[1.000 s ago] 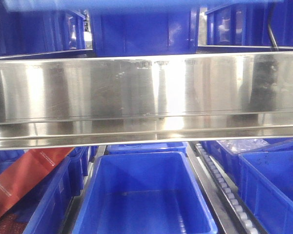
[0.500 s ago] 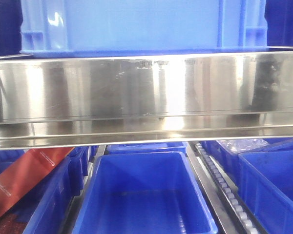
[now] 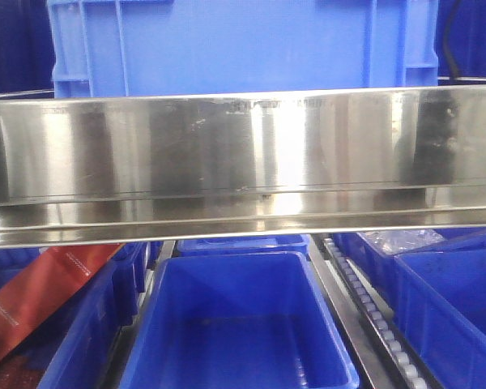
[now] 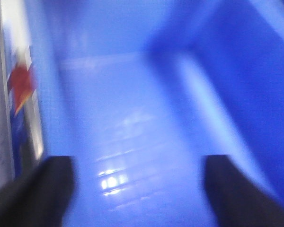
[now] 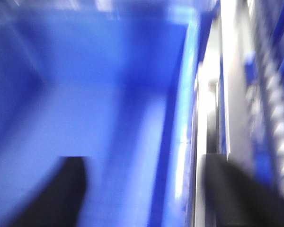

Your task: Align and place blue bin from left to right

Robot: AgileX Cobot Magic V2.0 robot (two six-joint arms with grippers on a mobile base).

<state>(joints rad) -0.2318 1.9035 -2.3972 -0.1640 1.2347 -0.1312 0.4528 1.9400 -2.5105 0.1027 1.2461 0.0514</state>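
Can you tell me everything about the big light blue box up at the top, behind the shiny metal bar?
The light blue bin looks like smooth plastic. It fills the top of the front view, paler than the dark blue bins below. Only its upright side wall shows, with raised vertical ribs near both ends. It sits level, and its bottom edge is hidden behind the shiny metal rail. The top is cut off by the picture, so you cannot see inside from here, or what holds it.
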